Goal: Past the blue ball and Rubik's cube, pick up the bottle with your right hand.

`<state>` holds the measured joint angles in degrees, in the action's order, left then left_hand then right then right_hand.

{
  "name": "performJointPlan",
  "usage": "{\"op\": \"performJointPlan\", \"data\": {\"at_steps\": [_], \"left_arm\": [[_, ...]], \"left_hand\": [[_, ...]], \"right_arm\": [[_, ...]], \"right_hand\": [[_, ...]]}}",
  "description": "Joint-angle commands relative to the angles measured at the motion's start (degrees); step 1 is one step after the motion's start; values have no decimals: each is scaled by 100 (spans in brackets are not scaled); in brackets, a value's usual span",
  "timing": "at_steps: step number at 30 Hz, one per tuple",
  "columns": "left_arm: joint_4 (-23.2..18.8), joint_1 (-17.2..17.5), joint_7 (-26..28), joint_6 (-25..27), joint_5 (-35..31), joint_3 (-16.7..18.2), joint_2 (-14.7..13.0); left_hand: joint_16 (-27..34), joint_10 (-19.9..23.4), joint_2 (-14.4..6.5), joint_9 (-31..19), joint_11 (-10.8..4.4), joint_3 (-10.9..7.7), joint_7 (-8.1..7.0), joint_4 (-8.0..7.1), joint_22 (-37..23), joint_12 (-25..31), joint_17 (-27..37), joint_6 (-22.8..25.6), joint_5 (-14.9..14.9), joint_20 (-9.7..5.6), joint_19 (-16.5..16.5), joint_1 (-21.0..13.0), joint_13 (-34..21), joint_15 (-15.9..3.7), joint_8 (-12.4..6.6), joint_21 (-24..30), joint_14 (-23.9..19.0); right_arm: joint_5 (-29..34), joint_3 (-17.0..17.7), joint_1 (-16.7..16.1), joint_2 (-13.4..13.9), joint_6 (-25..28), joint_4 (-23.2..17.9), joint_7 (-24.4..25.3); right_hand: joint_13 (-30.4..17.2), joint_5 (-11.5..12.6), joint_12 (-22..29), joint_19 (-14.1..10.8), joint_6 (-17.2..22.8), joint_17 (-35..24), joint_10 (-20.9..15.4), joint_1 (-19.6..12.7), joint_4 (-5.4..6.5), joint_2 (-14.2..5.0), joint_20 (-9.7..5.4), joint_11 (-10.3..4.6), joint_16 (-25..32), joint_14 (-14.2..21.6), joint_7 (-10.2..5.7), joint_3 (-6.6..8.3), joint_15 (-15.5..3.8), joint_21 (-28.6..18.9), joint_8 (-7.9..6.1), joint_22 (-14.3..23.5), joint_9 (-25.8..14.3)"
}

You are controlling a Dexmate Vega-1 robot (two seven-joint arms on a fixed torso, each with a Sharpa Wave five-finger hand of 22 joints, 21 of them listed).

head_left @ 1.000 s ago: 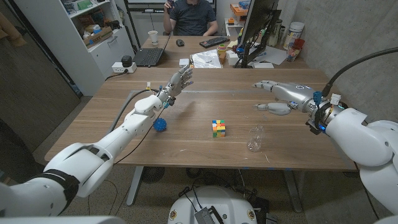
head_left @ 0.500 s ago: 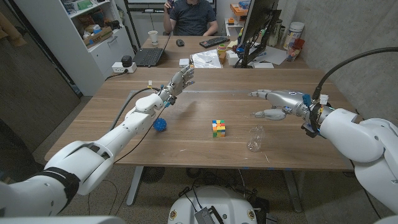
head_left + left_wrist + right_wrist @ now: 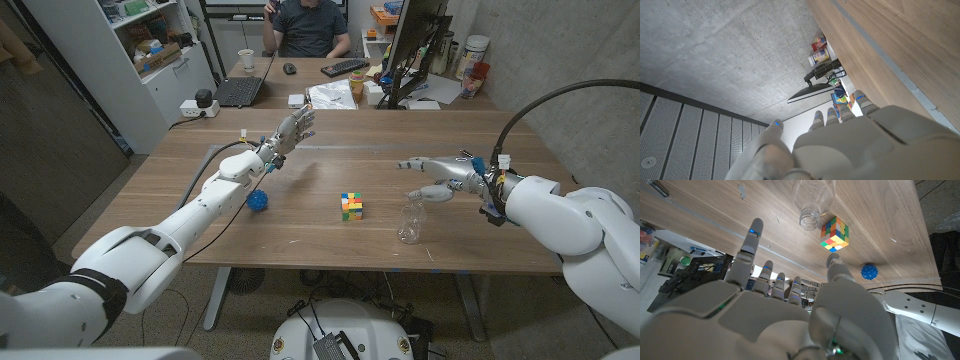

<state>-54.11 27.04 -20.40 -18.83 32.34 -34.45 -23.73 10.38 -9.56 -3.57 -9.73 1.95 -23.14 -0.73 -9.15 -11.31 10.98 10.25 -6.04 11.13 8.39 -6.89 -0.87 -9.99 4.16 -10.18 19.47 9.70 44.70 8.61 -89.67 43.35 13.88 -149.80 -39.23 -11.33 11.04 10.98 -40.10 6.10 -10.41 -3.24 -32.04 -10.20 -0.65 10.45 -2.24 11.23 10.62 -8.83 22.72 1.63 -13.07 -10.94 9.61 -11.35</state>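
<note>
My right hand (image 3: 432,177) has moved down over the last second; it now hovers just beyond the clear bottle (image 3: 410,222), fingers spread, grasping nothing. The bottle stands right of the Rubik's cube (image 3: 351,206), untouched. Grasp appears imminent.

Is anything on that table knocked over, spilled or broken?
Nothing stands out. The clear bottle stands upright with no cap, the Rubik's cube and blue ball sit apart on the wooden table, and no spill shows.
</note>
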Motion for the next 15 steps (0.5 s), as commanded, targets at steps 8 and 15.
{"op": "performJointPlan", "data": {"at_steps": [8, 15], "left_arm": [[-84, -25, 64, 131, -95, -78, -12], [-129, -23, 87, 179, -112, -102, -18]], "left_hand": [[26, -263, -103, -29, 14, 32, 14, 4, -34, 22, 13, 0, 43, 49, 24, 0, -30, -4, -23, -22, 322], [28, -265, -103, -29, 16, 41, 13, 1, -34, 22, 13, -1, 45, 52, 21, 2, -30, -5, -23, -27, 320]], "right_arm": [[-342, -467, 278, 1051, 860, 121, -260], [-614, -574, 365, 1447, 1071, 143, -296]], "right_hand": [[-19, -31, -27, -210, -265, -19, 126, -246, 11, 44, -2, -16, -2, -33, -156, 31, 13, 21, 44, 7, -24], [-21, -45, -10, -373, -316, -19, 148, -401, 7, 61, -53, -21, 16, 8, -208, 44, 1, 6, 25, 7, -29]]}}
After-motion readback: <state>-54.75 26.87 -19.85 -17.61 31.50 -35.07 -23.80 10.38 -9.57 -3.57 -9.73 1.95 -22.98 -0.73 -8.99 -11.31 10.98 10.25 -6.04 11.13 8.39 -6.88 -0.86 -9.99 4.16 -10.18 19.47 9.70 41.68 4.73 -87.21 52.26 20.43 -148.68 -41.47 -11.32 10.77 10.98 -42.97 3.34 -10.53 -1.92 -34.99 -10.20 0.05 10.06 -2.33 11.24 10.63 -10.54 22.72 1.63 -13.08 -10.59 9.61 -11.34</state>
